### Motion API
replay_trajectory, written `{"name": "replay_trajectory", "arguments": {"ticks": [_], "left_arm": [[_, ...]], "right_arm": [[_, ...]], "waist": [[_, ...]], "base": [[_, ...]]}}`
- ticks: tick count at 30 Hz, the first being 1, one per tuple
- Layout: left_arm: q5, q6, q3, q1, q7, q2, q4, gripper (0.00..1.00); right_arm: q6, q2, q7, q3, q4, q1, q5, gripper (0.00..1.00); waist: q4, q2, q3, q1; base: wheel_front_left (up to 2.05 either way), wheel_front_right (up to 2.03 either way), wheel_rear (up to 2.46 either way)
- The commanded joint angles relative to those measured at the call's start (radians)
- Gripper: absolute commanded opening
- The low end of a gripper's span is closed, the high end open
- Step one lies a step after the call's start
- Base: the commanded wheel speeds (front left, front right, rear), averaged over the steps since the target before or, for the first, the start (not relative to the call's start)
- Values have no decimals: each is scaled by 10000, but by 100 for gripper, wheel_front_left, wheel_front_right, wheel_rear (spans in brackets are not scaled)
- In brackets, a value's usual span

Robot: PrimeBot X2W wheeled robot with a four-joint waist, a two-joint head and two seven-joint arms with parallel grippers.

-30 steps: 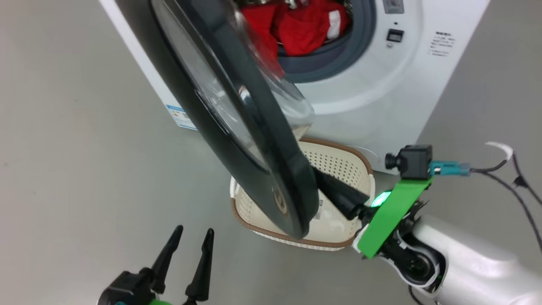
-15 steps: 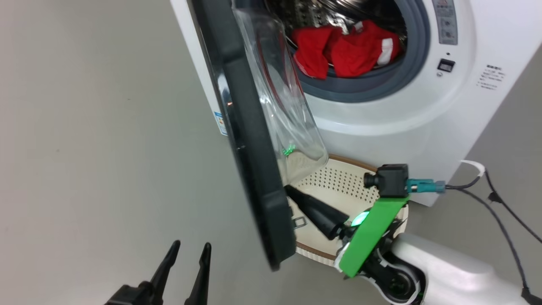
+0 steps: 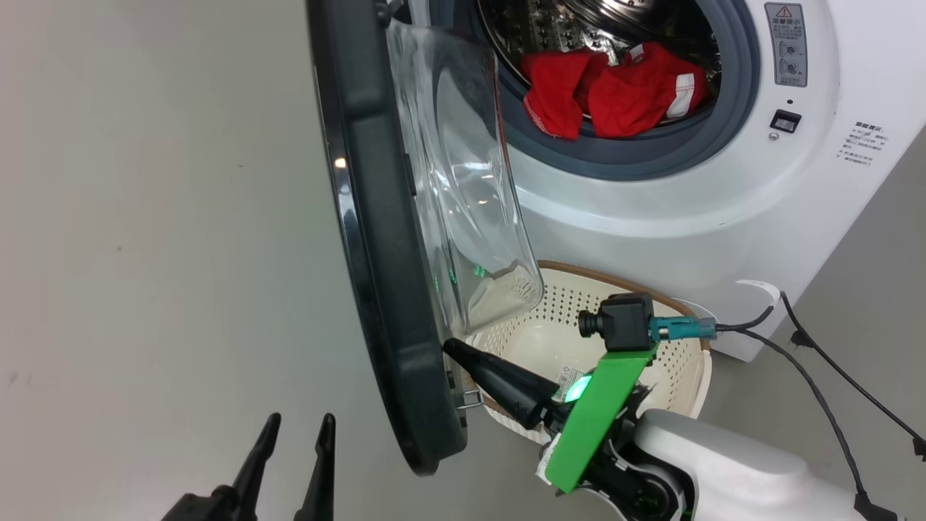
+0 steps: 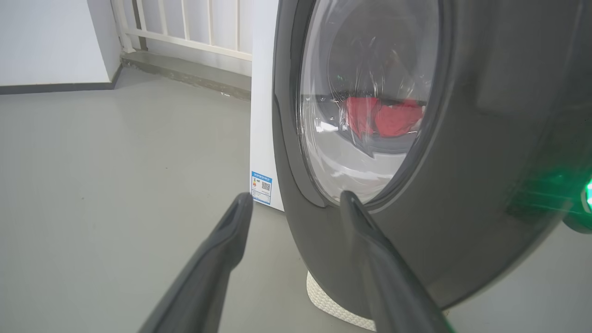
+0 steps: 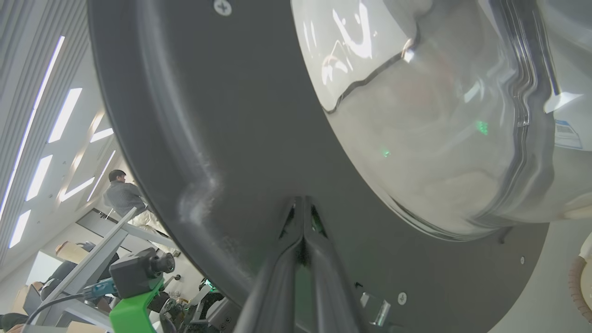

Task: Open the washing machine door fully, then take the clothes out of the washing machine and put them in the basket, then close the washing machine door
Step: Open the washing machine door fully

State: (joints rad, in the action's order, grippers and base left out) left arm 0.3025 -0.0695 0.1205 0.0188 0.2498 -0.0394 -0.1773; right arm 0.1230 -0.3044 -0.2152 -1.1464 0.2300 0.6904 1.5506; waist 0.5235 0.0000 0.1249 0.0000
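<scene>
The washing machine door has swung wider; I push steadily against its inner face, right pincer pressed together, left pincer spread, clear.

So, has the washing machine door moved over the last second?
Yes. Against the washing machine, the washing machine door has swung further open, leftward, uncovering the clothes.
</scene>
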Motion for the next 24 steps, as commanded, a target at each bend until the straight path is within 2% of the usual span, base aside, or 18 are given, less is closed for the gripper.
{"name": "replay_trajectory", "arguments": {"ticks": [1,6,7,8,10,11,14,24], "left_arm": [[47,83,-388,-54,120,-108,295,100],[34,74,-392,-31,120,-108,289,100],[25,65,-386,-40,120,-108,278,100],[13,52,-380,-50,120,-108,262,100],[-25,17,-363,-87,120,-108,211,100],[-25,17,-363,-87,120,-108,211,100],[-73,-22,-347,-176,120,-108,106,100],[-219,-196,-562,-331,120,-108,-77,100]], "right_arm": [[77,269,-24,-18,-205,132,50,0],[77,203,-127,-20,-102,89,-3,0],[77,164,-167,-3,-53,51,-30,5],[77,124,-209,27,-2,0,-51,26],[77,27,-284,96,105,-135,-88,42],[77,27,-284,96,105,-135,-88,42],[77,-129,-376,253,273,-420,-146,100],[77,-594,-461,1363,785,-1767,-557,100]], "waist": [[-1,0,-2,0],[-37,0,-45,0],[-50,0,-57,0],[-64,0,-70,0],[-94,0,-100,0],[-94,0,-100,0],[-153,0,-177,0],[-604,0,-326,0]], "base": [[0,0,0],[0,0,0],[0,0,0],[0,0,0],[0,0,0],[0,0,0],[0,0,0],[0,0,0]]}}
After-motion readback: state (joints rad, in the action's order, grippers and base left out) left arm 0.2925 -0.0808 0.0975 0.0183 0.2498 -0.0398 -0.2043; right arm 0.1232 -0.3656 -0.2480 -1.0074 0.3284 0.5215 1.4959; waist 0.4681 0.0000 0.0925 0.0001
